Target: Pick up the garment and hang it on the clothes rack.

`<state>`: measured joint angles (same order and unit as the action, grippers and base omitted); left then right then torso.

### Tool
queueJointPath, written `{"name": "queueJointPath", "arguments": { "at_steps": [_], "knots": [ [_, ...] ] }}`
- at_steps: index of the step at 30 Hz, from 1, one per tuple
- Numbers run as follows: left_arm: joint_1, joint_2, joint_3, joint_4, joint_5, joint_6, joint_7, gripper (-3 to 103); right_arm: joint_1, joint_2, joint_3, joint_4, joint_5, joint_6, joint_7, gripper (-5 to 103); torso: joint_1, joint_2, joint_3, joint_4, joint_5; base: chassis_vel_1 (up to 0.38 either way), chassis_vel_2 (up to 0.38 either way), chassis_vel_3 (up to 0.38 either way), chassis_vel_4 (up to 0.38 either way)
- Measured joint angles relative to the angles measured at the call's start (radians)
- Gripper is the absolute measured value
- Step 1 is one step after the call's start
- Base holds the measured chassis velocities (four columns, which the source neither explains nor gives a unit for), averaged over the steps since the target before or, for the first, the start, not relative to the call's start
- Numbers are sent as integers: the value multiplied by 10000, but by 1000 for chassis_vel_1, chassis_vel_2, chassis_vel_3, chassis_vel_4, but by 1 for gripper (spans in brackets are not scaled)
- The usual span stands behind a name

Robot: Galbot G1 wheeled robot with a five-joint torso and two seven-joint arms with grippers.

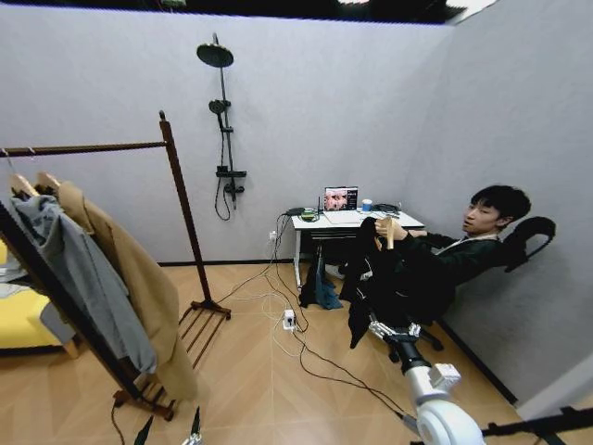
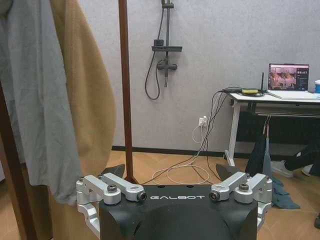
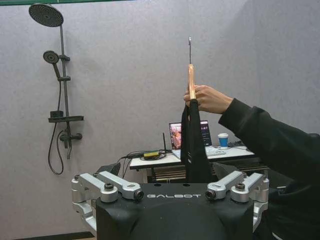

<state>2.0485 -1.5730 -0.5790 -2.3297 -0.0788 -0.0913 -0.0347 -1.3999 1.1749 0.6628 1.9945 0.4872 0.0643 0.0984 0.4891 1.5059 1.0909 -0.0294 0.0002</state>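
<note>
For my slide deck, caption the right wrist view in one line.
Open right hand faces a seated person's hand holding up the black T-shirt on its wooden hanger.

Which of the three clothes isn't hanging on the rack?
The black T-shirt. A person's hand holds it up by its hanger before the right gripper. The grey jacket and tan coat hang on the clothes rack.

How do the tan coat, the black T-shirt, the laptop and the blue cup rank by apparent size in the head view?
1. Tan coat, though it hangs nearest the camera.
2. Black T-shirt, held up by a person's hand.
3. Laptop.
4. Blue cup.
</note>
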Motion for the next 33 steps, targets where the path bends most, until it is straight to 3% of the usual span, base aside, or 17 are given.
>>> {"name": "queueJointPath", "arguments": {
  "at_steps": [5,11,33],
  "knots": [
    [0,0,-1,0,0,0,0,100,79,95,-115,-142,-87,0,86,100,0,0,0,1,-5,-97,-88,85,85],
    [0,-1,1,0,0,0,5,100,196,312,-237,-395,-822,505,563,100,5,-2,1,3,0,-89,-29,94,51],
    [1,0,-1,0,0,0,4,100,198,329,-277,-450,-849,360,238,100,1,-1,1,1,-1,-47,49,48,-43]
  ]
}}
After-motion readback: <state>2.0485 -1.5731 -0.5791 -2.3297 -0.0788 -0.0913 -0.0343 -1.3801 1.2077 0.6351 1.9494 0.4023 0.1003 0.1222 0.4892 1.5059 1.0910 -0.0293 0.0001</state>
